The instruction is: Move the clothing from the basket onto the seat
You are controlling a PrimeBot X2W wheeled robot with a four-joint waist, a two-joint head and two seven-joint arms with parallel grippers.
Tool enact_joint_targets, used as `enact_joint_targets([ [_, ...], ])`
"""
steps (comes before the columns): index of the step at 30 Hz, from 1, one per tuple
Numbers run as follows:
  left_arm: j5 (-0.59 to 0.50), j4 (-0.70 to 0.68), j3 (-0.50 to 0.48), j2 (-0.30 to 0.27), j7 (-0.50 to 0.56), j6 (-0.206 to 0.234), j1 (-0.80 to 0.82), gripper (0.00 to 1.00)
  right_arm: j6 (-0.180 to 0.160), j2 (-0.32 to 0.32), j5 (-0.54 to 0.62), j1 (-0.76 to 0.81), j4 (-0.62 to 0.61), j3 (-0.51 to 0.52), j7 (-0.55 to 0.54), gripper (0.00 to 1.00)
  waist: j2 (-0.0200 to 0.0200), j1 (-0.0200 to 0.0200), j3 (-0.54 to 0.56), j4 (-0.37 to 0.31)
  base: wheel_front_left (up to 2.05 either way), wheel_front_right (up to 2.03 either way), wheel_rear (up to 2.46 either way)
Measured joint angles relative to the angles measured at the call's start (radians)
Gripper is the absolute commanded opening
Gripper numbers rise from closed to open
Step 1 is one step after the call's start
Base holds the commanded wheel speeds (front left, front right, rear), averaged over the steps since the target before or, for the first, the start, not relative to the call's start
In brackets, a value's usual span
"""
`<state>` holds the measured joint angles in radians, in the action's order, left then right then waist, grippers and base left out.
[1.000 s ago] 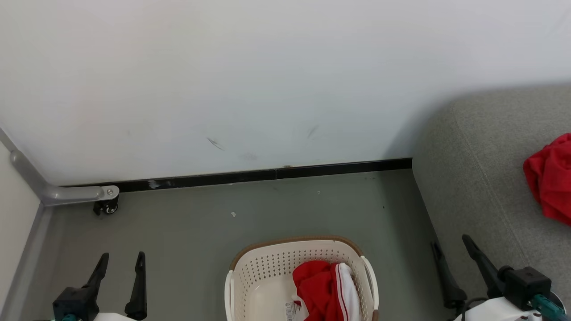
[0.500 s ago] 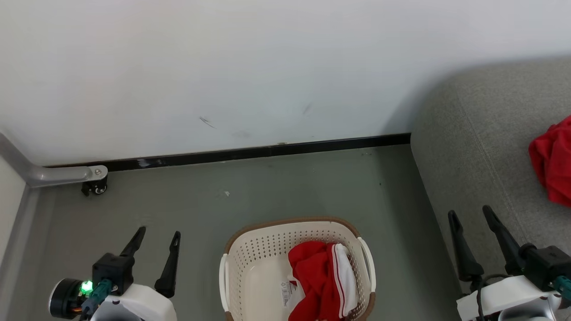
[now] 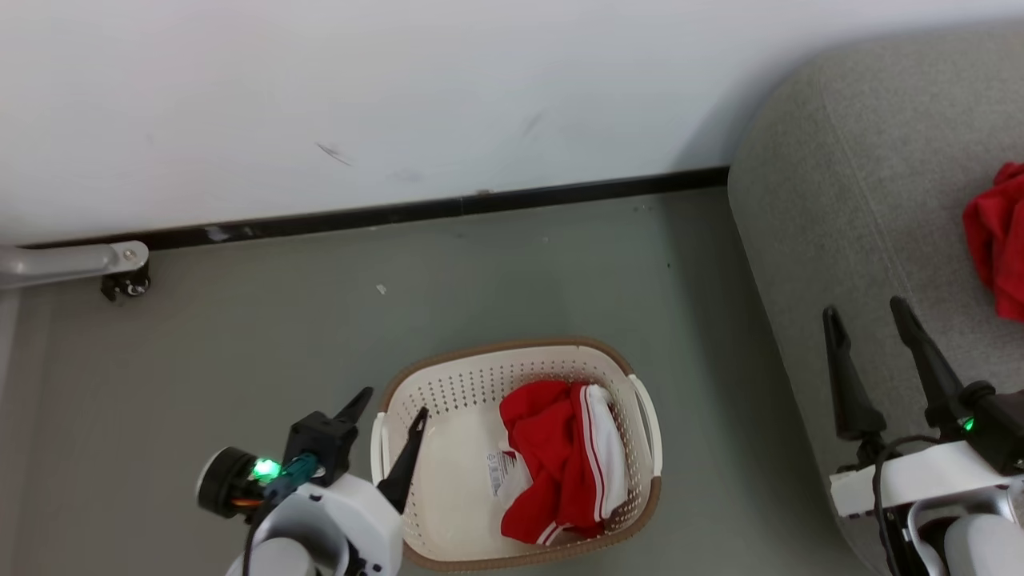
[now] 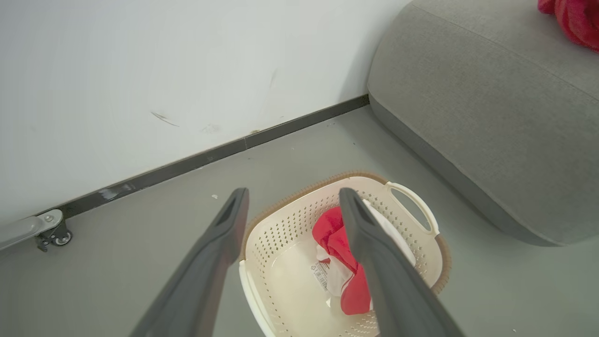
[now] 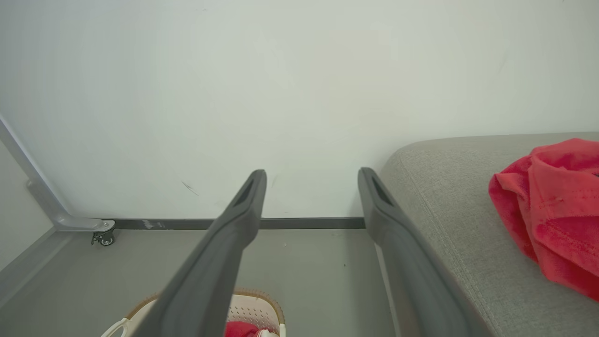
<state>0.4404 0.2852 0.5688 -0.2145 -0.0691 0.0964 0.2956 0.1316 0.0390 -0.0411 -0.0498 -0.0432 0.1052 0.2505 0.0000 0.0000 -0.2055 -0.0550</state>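
**While both grippers gape, red clothing (image 3: 552, 456) lies in the basket (image 3: 496, 346)**

Though crumpled, it shows a white stripe-edged panel, heaped against the perforated cream plastic basket's right wall. The left gripper (image 3: 392, 404) hovers at the brown woven-look rim, tapered fingers spread, empty. The right gripper (image 3: 864, 310), equally splayed, hangs over the edge of the rounded grey fabric seat (image 3: 848, 200), where another red garment (image 3: 996, 240) lies.

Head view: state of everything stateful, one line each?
basket: upright on the floor, one garment inside.
garment in basket: crumpled, not gripped.
seat: one garment on it.
garment on seat: bunched, not gripped.
left gripper: open, empty, at the basket's left rim.
right gripper: open, empty, by the seat.
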Motion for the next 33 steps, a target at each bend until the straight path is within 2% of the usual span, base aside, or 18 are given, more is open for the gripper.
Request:
enact_joint_targets([
  [6,-0.013,0.062,0.047,0.053,0.026,-0.03,0.063,1.0,0.0,0.0,0.0,-0.052,-0.03,0.001,0.0,1.0,0.0,0.0,-0.065,-0.02,0.0,0.0,0.0],
  [11,-0.02,0.124,0.062,0.077,0.034,-0.045,0.111,1.0,0.0,0.0,-0.001,-0.098,-0.051,-0.008,0.0,1.0,0.0,0.0001,-0.125,-0.04,0.0,0.0,0.0],
  [18,-0.037,0.211,0.073,0.109,0.042,-0.048,0.162,1.0,0.0,0.001,-0.001,-0.173,-0.073,-0.025,0.0,1.0,0.0,0.0,-0.208,-0.072,0.0,0.0,0.0],
  [33,-0.073,0.377,0.094,0.129,0.032,-0.061,0.277,1.0,0.0,0.003,-0.031,-0.335,-0.083,-0.085,0.0,1.0,0.0,0.0,-0.372,-0.142,0.0,0.0,0.0],
])
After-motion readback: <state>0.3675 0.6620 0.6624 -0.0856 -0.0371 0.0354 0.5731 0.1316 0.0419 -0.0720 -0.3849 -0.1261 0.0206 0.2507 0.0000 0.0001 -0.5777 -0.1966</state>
